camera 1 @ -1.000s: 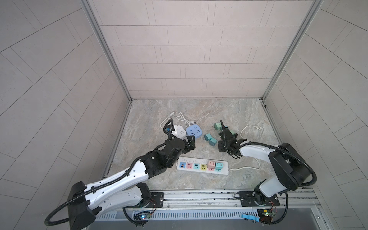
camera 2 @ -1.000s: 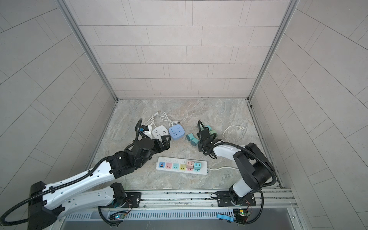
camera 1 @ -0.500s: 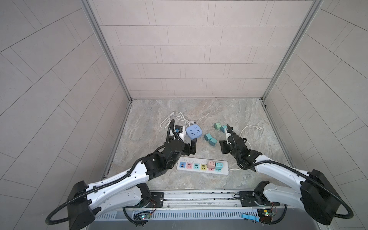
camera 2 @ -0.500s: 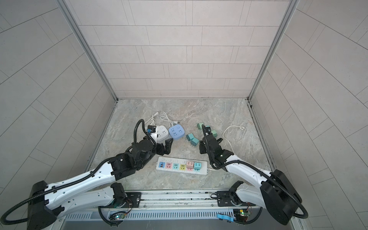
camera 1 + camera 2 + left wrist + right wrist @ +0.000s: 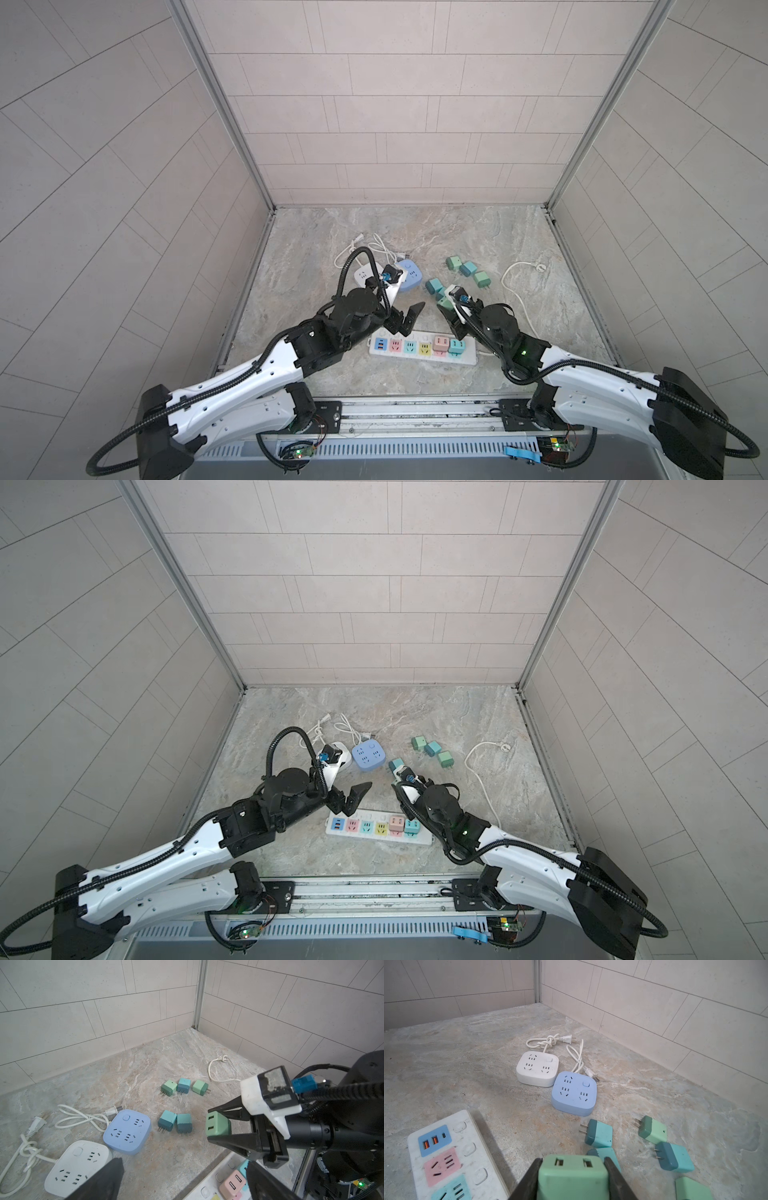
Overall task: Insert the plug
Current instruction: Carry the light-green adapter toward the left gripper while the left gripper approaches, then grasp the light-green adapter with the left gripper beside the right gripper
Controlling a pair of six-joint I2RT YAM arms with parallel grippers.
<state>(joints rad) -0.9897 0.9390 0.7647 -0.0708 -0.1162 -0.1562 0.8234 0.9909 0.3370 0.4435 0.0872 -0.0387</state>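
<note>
Clamping hard, the right fingers [image 5: 527, 1182] pinch one green plug [image 5: 572, 1180] between them, USB ports facing forward. It is held clear of the table, just beside a pair of loose plugs [image 5: 599, 1135] and short of the power strip [image 5: 419, 352]! Left fingers [image 5: 413, 312] are spread wide, gripping nothing, hovering by the strip's left end. Count them: five loose plugs lying down, two together and three in a row beyond. A pink plug [image 5: 440, 344] and a teal plug [image 5: 456, 347] sit side by side in the strip. One long strip, two square socket blocks, a white block [image 5: 537, 1069] and a blue block [image 5: 574, 1094], and three white cords [image 5: 551, 1040]. Underneath is a marbled grey-brown table [image 5: 478, 232], with pale tiled walls [image 5: 395, 124] on three sides.
</note>
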